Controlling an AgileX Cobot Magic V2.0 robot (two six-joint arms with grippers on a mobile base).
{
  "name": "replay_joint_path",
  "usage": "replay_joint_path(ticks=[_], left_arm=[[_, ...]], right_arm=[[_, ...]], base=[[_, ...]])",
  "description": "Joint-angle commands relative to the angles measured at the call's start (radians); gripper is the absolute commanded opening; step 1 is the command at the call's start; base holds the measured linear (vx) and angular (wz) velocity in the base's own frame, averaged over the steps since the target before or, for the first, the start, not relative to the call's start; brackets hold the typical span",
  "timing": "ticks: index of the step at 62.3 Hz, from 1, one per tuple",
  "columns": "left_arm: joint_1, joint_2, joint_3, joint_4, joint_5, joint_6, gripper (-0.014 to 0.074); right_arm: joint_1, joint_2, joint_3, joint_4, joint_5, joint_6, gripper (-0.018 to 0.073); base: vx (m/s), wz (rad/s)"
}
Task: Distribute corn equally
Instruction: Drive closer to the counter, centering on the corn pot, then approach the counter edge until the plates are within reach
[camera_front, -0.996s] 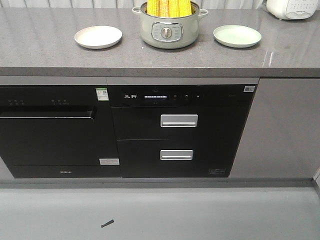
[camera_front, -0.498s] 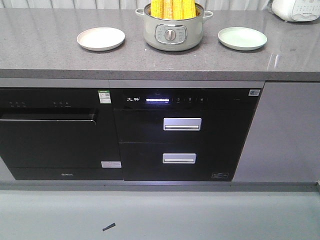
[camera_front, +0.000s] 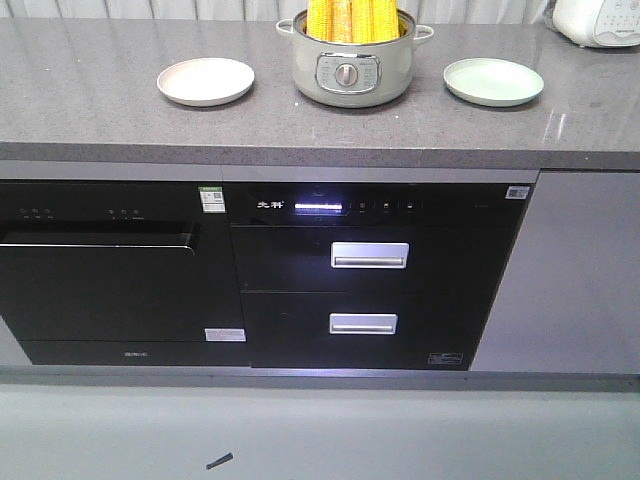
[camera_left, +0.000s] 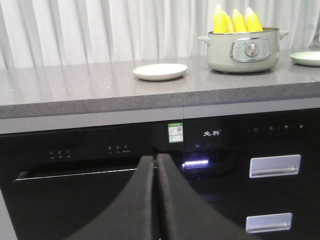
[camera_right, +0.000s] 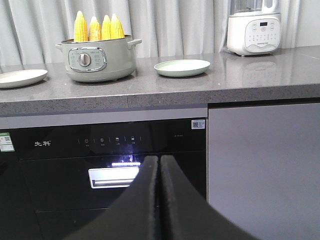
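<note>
Grey countertop (camera_front: 100, 90): four corn cobs (camera_front: 352, 18) upright in electric pot (camera_front: 350, 70), cream plate (camera_front: 205, 80) and green plate (camera_front: 493, 80) bare; left gripper (camera_left: 154, 159), right gripper (camera_right: 159, 159) closed, empty. Nothing distributed yet.

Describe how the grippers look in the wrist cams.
The left gripper and right gripper look alike. Each has two smooth matte-black fingers, broad at the base and curving inward to narrow tips. No cables, markings or labels are visible on either.

Grey countertop (camera_front: 100, 110): cream plate (camera_front: 205, 81), pot (camera_front: 350, 75), green plate (camera_front: 493, 82), white appliance (camera_front: 597, 20).
</note>
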Motion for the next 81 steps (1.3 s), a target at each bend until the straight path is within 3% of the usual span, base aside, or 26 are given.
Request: replay_joint_path(ticks=[1,81], left_arm=[[-0.001,-0.017,0.004,-0.002,-0.068,-0.013,-0.0006],[-0.001,-0.017,0.004,-0.002,-0.068,-0.013,-0.0006]], right_arm=[[0.004,-0.006,0.008,-0.010,-0.071,-0.007,-0.0001],[0.004,-0.006,0.008,-0.010,-0.071,-0.007,-0.0001]], base=[[0.04,0.01],[0.04,0.00]])
